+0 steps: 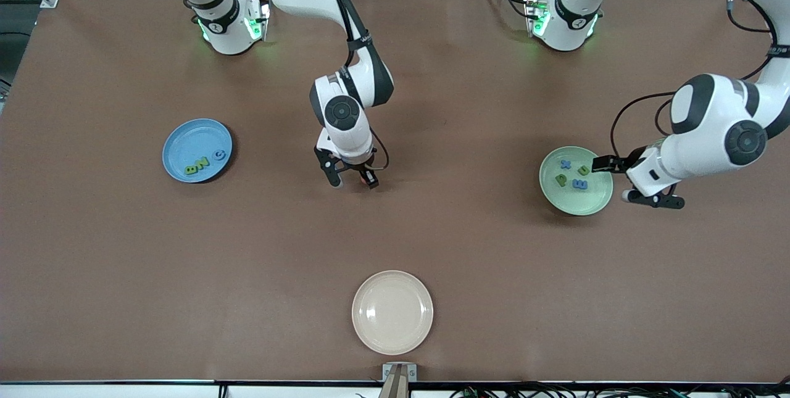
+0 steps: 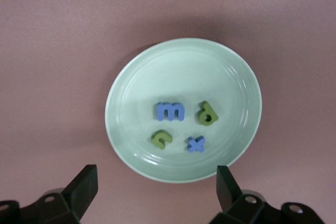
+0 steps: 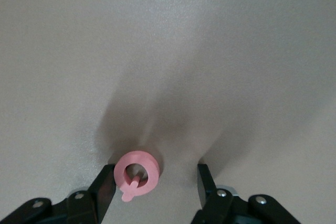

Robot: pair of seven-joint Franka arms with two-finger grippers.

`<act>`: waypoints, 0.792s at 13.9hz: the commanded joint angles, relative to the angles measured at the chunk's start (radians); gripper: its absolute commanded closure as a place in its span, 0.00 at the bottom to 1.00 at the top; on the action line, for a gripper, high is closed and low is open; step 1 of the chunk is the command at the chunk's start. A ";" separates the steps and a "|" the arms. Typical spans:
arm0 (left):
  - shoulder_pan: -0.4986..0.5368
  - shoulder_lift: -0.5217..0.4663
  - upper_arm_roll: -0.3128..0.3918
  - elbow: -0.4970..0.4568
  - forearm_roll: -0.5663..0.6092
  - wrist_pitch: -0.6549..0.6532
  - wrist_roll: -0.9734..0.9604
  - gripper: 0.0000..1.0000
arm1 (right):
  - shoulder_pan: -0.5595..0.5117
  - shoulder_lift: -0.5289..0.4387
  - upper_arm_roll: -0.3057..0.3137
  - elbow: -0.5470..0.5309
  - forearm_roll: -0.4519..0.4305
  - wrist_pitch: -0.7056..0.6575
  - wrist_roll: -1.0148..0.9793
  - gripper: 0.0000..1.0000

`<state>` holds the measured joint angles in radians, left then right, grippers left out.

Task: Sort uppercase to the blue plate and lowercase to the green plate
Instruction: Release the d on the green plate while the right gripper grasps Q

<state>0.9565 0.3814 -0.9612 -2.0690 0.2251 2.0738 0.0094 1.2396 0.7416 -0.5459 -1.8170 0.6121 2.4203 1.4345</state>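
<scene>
- Blue plate (image 1: 179,139), toward the right arm's end of the table: three uppercase letters.
- Right gripper (image 3: 155,182), fingers apart, straddles one pink Q (image 3: 136,174) on the table (image 1: 481,250).
- One cream plate (image 1: 392,311).
- Green plate (image 2: 157,77): four lowercase letters; left gripper (image 2: 157,187) wide open above, holding nothing.

Matt brown table (image 1: 123,250); glossy cream plate (image 1: 392,312)

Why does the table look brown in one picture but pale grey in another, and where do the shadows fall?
Front view: even overhead light, warm brown table, soft glare on the cream plate. Right wrist view: colour washed out to grey, the right hand throwing long shadow streaks past the pink Q. Left wrist view: pinkish tint, a dim shadow around the green plate.
</scene>
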 commanded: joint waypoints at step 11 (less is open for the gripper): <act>0.004 -0.361 0.061 0.226 -0.259 -0.295 0.100 0.01 | -0.035 0.021 0.011 0.033 0.003 -0.013 -0.026 0.99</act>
<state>0.9567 0.0226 -0.9058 -1.9371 -0.0030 1.8671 0.0828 1.2260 0.7408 -0.5443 -1.8034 0.6119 2.4047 1.4294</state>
